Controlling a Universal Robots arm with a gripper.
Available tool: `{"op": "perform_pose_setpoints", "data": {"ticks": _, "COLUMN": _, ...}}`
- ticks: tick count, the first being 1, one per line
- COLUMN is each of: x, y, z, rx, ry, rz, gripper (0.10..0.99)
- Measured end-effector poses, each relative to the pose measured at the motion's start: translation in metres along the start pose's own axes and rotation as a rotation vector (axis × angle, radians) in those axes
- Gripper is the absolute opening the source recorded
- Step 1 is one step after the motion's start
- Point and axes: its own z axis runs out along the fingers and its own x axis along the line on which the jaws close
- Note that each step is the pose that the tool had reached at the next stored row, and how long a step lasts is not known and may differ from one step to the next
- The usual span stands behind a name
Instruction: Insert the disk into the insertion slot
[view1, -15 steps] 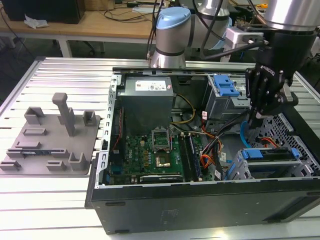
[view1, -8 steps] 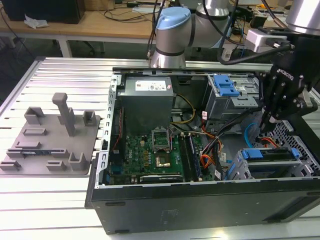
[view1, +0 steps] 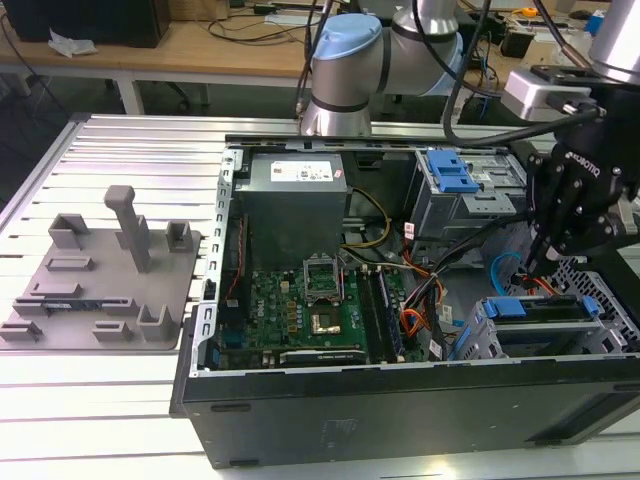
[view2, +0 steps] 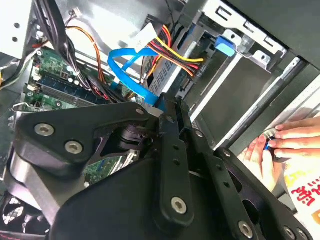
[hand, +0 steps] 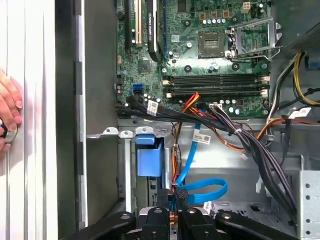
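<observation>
Slatted aluminium bench (view1: 120, 150), perhaps workshop desks (view1: 200, 45) behind

computer case (view1: 400, 400): 1 | grey fixture tray (view1: 100, 290): 1 | hand (view2: 280, 147): 1 | gripper (view1: 535, 262): 1

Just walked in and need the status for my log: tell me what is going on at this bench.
A robot arm is working inside an open computer case on the bench. Its gripper, fingers closed, is down among the cables behind the drive cage at the exterior view's right. The disk, in its blue carrier, appears to sit in that cage already. A person's hand rests on the bench beside the case, apart from the gripper.
</observation>
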Motion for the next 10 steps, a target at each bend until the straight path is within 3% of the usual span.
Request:
{"op": "perform_pose_setpoints", "data": {"ticks": 3, "x": 0.0042, "y": -0.0045, "z": 0.0023, "rx": -0.018, "ry": -0.0001, "rz": -0.002, "gripper": 0.165}}
{"op": "perform_pose_setpoints", "data": {"ticks": 5, "x": 0.0053, "y": -0.0065, "z": 0.0055, "rx": -0.019, "ry": -0.0036, "rz": 0.001, "gripper": 0.165}}
{"op": "perform_pose_setpoints", "data": {"ticks": 6, "x": 0.0062, "y": -0.0077, "z": 0.0074, "rx": -0.019, "ry": -0.0125, "rz": 0.006, "gripper": 0.165}}
{"op": "perform_pose_setpoints", "data": {"ticks": 8, "x": 0.0076, "y": -0.0138, "z": 0.0084, "rx": -0.02, "ry": -0.0389, "rz": 0.007, "gripper": 0.165}}
{"op": "perform_pose_setpoints", "data": {"ticks": 10, "x": 0.008, "y": -0.0155, "z": 0.0085, "rx": -0.02, "ry": -0.0405, "rz": 0.008, "gripper": 0.165}}
